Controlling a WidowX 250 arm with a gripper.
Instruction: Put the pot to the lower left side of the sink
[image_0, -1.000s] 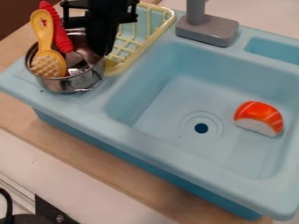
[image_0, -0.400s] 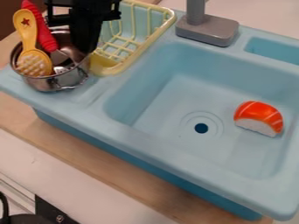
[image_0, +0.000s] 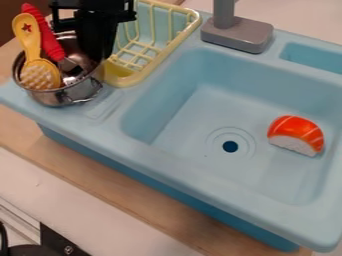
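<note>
The round silver metal pot (image_0: 63, 96) is against the black two-finger gripper (image_0: 100, 56), at its lower left; whether the jaws are apart or clamped, I cannot tell. Beneath them: light-blue plastic sink (image_0: 150, 157), light-brown wooden surface (image_0: 100, 182).

Apparently no legible lettering or numbers.

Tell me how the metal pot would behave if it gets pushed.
The pot looks like thin, shiny metal, so it would probably keep its shape and slide rather than bend. The yellow brush and the red-handled utensil stick up well above its rim, so a sharp push might make them swing or tip.
</note>
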